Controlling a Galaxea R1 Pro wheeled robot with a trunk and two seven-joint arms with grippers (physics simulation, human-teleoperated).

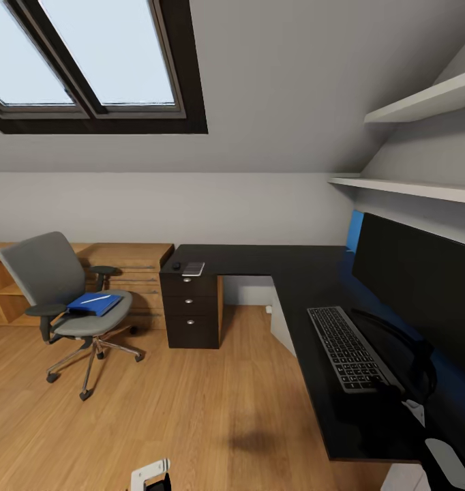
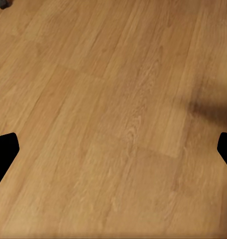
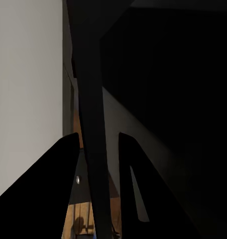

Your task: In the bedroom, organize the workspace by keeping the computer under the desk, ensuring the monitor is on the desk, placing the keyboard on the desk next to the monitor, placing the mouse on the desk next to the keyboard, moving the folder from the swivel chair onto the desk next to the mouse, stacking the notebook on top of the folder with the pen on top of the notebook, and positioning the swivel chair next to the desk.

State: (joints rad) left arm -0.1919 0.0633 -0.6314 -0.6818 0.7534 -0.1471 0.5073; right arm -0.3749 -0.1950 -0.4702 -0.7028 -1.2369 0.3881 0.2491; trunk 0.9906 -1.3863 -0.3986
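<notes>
The grey swivel chair (image 1: 58, 293) stands on the floor left of the black L-shaped desk (image 1: 273, 262). On its seat lies the blue folder (image 1: 93, 305) with the white pen (image 1: 96, 299) on top. The mouse (image 1: 176, 266) and the grey notebook (image 1: 193, 269) lie on the desk's far left end, above the drawers. The keyboard (image 1: 348, 348) is in my right gripper, in front of the monitor (image 1: 423, 286) over the right wing. The computer is out of view. My left gripper (image 2: 113, 149) hangs open over bare floor. My right gripper (image 3: 97, 137) is over the desk, fingers closed on the near end of the keyboard, holding it.
A light wooden drawer cabinet (image 1: 133, 273) runs along the back wall behind the chair. Two white shelves (image 1: 423, 102) hang above the monitor, beside a blue wall panel (image 1: 355, 228). Open wooden floor (image 1: 191, 409) lies between me, the chair and the desk.
</notes>
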